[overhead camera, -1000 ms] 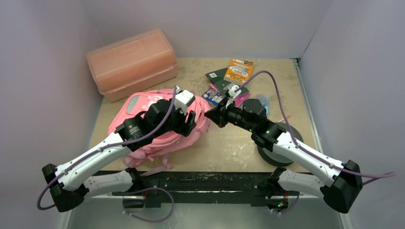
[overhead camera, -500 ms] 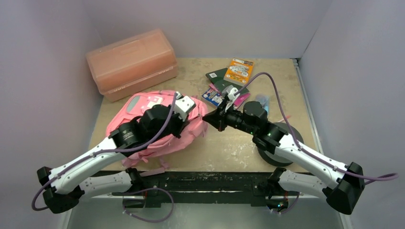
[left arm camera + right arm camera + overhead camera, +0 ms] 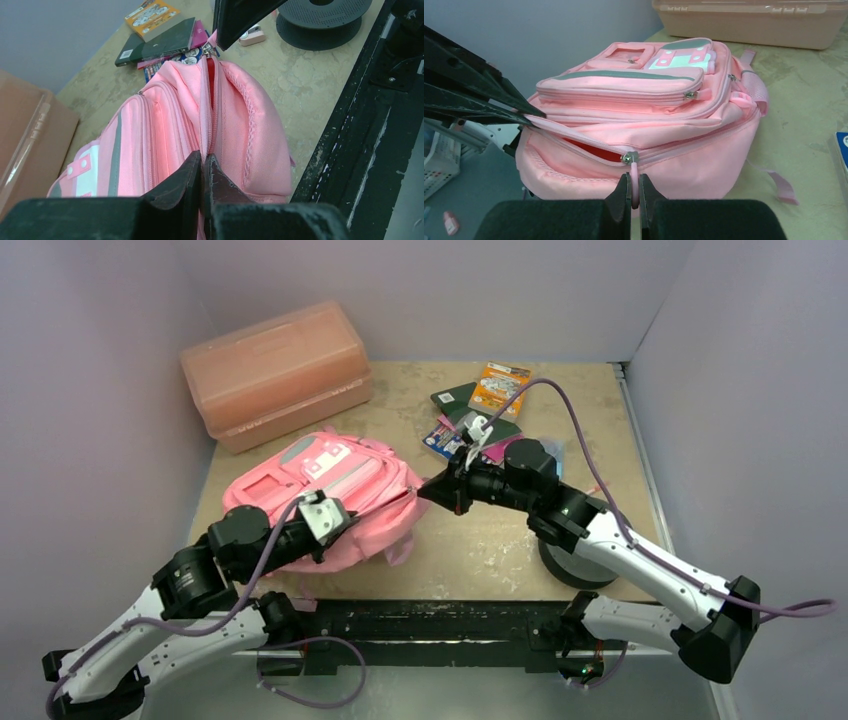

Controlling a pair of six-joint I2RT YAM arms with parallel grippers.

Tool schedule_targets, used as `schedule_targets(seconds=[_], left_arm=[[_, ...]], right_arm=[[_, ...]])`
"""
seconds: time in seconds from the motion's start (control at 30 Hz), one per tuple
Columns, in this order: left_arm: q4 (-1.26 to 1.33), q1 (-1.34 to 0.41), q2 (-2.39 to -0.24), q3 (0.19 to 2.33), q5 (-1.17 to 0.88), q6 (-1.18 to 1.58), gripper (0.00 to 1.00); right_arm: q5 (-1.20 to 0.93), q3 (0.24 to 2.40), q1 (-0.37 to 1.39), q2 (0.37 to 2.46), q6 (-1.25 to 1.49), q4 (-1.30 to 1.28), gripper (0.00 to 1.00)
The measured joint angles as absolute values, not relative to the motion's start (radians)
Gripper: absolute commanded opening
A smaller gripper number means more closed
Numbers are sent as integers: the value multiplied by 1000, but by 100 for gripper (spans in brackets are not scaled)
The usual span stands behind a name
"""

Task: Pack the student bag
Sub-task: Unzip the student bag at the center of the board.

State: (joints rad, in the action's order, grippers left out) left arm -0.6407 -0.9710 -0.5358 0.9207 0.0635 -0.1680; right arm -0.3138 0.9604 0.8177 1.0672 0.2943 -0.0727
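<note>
You cannot see into the student bag (image 3: 372, 492): only a thin red slit shows along the part-open zip, and whatever lies inside is hidden. From above, the tips of your left gripper (image 3: 202, 161) are hard to make out behind its own wrist housing. The wrist view shows them plainly, with the jaws pressed together and pinching the pink fabric at the zip's edge. Your right gripper (image 3: 634, 183) is also closed, nipping the pink zip pull (image 3: 634, 172) that hangs just below the metal slider. The lower part of the pull is hidden between the fingers. The bag lies on its back on the table (image 3: 480, 540), stretching straight ahead of the left jaws, with the right gripper's dark fingers at the far end of the zip. From the right jaws, the bag fills the space directly ahead, and the plastic box (image 3: 275, 370) stands beyond it. Past the bag from the left jaws lie the books (image 3: 160, 42), partly cut off behind the fabric. The black spool (image 3: 322, 20) sits ahead and to their right, mostly covered by the right arm in the overhead view. Your left arm is folded low, with its elbow back near the table edge and its wrist aimed at the bag's near side. Your right arm reaches across, its forearm roughly level, pointing at the bag's end.
</note>
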Motion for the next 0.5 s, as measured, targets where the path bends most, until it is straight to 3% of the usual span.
schedule_targets(seconds=[0.3, 0.5], left_arm=[[-700, -963, -324, 926, 59, -236, 0], [-723, -963, -317, 971, 130, -226, 0]], right_arm=[[-355, 984, 742, 1187, 302, -83, 0], [-359, 989, 723, 1304, 302, -55, 0]])
